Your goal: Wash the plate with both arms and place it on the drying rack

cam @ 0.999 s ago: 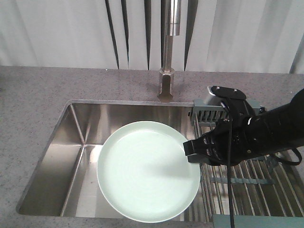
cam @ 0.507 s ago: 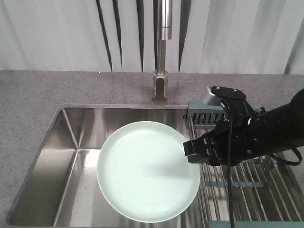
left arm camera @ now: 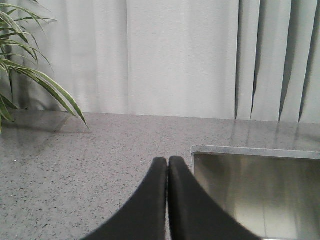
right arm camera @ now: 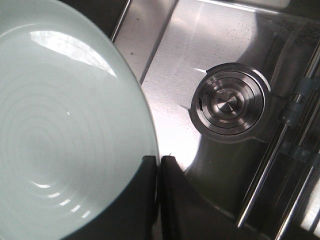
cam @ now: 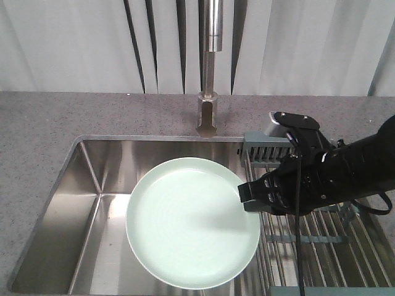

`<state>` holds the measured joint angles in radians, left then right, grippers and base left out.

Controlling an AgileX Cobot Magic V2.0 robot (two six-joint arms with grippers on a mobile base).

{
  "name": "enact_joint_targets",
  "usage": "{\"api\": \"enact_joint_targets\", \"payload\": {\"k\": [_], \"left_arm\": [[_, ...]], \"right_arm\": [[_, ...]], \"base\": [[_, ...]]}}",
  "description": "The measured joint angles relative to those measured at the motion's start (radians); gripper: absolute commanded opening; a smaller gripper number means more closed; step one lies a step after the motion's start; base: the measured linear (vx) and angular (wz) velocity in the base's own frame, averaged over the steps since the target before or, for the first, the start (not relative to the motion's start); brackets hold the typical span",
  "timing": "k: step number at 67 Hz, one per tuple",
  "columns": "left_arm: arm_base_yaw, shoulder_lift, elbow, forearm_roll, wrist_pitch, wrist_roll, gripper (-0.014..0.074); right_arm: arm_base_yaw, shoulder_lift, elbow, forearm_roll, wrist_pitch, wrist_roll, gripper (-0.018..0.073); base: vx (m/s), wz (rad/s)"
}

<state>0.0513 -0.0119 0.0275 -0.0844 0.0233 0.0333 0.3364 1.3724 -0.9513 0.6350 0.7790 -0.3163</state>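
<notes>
The pale mint-green plate [cam: 191, 222] hangs tilted over the steel sink [cam: 92, 185], below the tap. My right gripper [cam: 247, 198] is shut on the plate's right rim; in the right wrist view the plate [right arm camera: 60, 130] fills the left side and the two black fingers [right arm camera: 158, 172] pinch its edge. The drying rack [cam: 321, 240] of steel rods lies across the sink's right part, under the right arm. My left gripper [left arm camera: 167, 162] is shut with nothing in it, over the grey counter just left of the sink's corner. It does not show in the front view.
A steel tap [cam: 210, 74] rises behind the sink. The round steel drain [right arm camera: 227, 102] lies in the sink floor under the plate's edge. A speckled grey counter [cam: 49, 123] surrounds the sink. Plant leaves [left arm camera: 25, 80] hang at the far left. Curtains close the back.
One second ago the view stood slightly differently, with tap and sink a little higher and to the right. Since half a second ago nothing has visibly moved; plate and right gripper keep their place.
</notes>
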Motion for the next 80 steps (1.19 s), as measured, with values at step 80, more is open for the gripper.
{"api": "enact_joint_targets", "payload": {"k": [80], "left_arm": [[0.0, 0.0, -0.044, 0.0, 0.001, 0.0, -0.0006]], "right_arm": [[0.0, 0.0, 0.0, 0.0, 0.0, 0.0, -0.0001]], "base": [[0.0, -0.01]]}}
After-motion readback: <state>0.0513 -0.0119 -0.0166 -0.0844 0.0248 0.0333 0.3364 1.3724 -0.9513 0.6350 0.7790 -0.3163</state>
